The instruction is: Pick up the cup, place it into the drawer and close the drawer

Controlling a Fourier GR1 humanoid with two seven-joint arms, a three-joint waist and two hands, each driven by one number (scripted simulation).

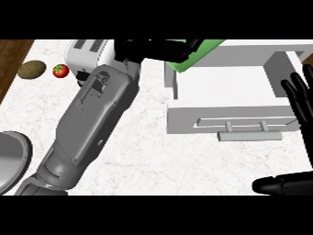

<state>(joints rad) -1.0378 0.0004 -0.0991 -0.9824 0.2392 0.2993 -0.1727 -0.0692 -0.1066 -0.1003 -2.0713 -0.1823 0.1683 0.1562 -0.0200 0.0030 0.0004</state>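
Nearest, at the view's lower right, the right hand (312, 114) stands open and still, its straight fingers (301, 89) pointing up and its thumb lying flat toward the left along the bottom. Just left of those fingers is the white drawer (220, 82), pulled out toward the robot, with its grey bar handle (249, 136) on the front panel a little below and left of the fingertips. The drawer's inside shows only its pale floor and walls, with nothing lying in the part that can be seen. Farther back and to the left, the grey left forearm (87, 119) runs diagonally up across the marble counter (152, 156) to the left hand (160, 49), whose dark fingers are curled round a green cup (201, 54). The cup is tilted and mostly covered by those fingers, and it sits over the drawer's far left corner, at the rim; whether it touches the rim cannot be told. Just left of that hand stands a white toaster (87, 55). Beyond it, further left of the fingers, a red tomato (61, 70) and a brown potato (32, 69) lie side by side near the counter's edge.
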